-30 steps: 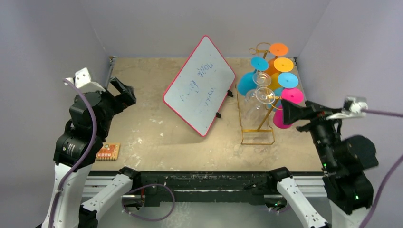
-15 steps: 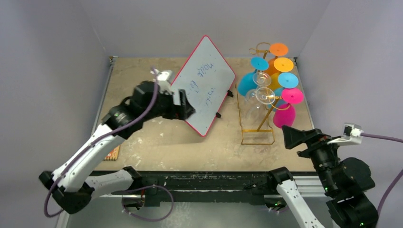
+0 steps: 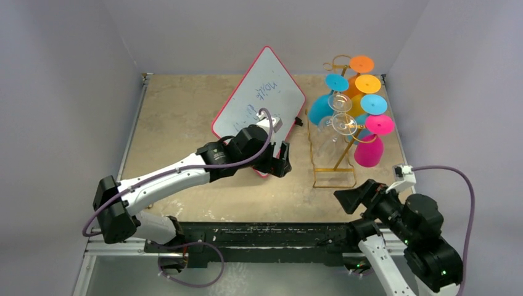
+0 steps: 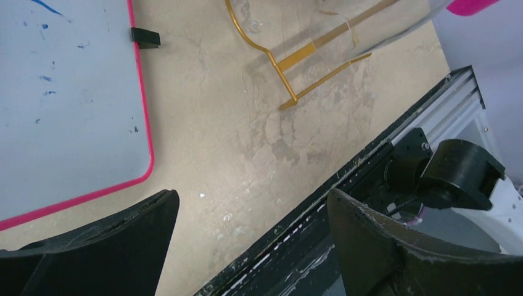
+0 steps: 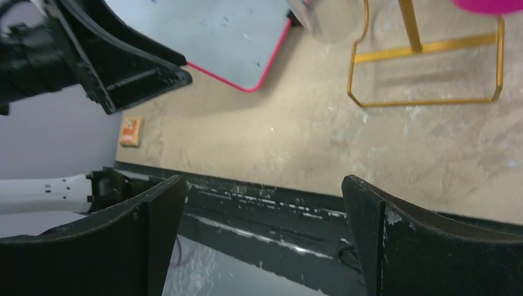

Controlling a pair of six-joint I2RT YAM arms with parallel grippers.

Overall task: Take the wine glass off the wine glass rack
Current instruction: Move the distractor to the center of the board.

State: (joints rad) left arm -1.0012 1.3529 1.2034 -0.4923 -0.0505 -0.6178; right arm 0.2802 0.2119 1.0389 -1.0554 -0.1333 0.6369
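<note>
Worn tan tabletop (image 3: 185, 117), boxed in by pale lilac walls, with a black rail along the near edge. The left arm runs from the lower left of the top view towards centre. Its left gripper (image 3: 280, 161) sits over the lower corner of the red-framed whiteboard (image 3: 259, 98), which is tilted and carries blue scribble. The gripper is just left of the rack and not touching it. In the left wrist view the fingers (image 4: 123, 240) are spread wide with only bare table between them; the whiteboard corner is at upper left and gold wire at top centre. A small orange block (image 5: 130, 131) lies at the left of the right wrist view, near the table's front edge. Right of centre stands the wine glass rack (image 5: 410, 24), gold wire on a rectangular base. Glasses hang from its hooks, feet towards the camera: two clear wine glasses (image 3: 343, 124) near the middle, blue glasses (image 3: 321, 108), orange glasses (image 3: 362, 64) at the top, and a pink glass (image 3: 369, 153) lowest on the right. None is off the rack. The right gripper (image 3: 351, 200) is at lower right by the near table edge, well apart from the rack, jaws wide and holding nothing.
</note>
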